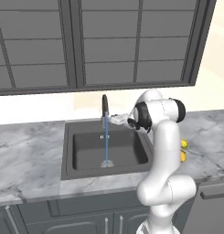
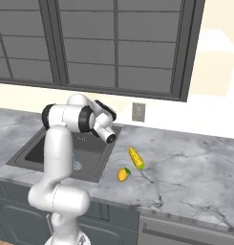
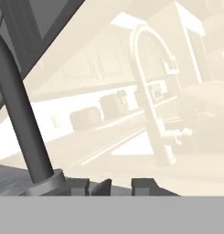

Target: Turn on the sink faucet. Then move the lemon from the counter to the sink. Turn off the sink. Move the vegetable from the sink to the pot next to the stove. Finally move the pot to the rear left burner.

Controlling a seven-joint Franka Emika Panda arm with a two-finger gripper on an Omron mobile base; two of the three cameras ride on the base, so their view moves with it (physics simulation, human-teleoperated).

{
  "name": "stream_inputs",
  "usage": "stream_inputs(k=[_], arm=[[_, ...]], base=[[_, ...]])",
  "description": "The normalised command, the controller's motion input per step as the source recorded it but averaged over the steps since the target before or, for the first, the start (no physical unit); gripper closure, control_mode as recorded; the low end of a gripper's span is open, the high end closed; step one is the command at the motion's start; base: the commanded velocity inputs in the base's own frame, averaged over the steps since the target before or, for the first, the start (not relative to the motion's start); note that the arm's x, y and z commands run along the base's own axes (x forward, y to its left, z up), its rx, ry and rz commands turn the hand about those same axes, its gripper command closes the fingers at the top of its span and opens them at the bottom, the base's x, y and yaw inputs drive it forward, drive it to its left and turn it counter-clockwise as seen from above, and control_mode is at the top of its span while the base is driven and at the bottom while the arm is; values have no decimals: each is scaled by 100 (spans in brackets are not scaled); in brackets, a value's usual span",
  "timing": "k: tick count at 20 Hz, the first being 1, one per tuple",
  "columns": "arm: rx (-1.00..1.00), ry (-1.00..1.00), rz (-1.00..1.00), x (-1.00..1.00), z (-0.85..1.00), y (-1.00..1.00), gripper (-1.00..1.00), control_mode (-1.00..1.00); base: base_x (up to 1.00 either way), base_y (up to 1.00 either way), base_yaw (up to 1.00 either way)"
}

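The dark faucet (image 1: pixel 104 109) stands behind the sink (image 1: pixel 67 153), and a blue stream of water (image 1: pixel 106 146) falls from it into the basin. My gripper (image 1: pixel 113 119) is right beside the faucet's base, on its right, with the fingertips apart and the faucet's lever between them. In the hand view the gripper (image 3: pixel 121 186) sits just right of the faucet's dark neck (image 3: pixel 22 119). The lemon (image 2: pixel 122 174) lies on the counter right of the sink (image 2: pixel 27 152), next to a corn cob (image 2: pixel 136 158). Both peek out behind my arm: lemon (image 1: pixel 182 157), corn cob (image 1: pixel 184 144).
Grey marble counter (image 1: pixel 26 155) runs on both sides of the sink, under dark upper cabinets (image 1: pixel 109 41). A wall outlet (image 2: pixel 138 112) sits above the counter at the right. A dishwasher front (image 2: pixel 185 234) is below the counter.
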Motion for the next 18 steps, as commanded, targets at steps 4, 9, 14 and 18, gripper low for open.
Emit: stream_inputs(k=[4, 9, 14, 18], arm=[[0, 0, -1, -23, 49, -28, -100, -100], [0, -1, -2, -47, 59, -13, -100, -100], [-5, -5, 0, -73, 60, 0, -100, -100], [-5, -5, 0, -87, 45, 0, -100, -100]], base=[[0, 0, 0], [0, 0, 0], [0, 0, 0], [0, 0, 0]])
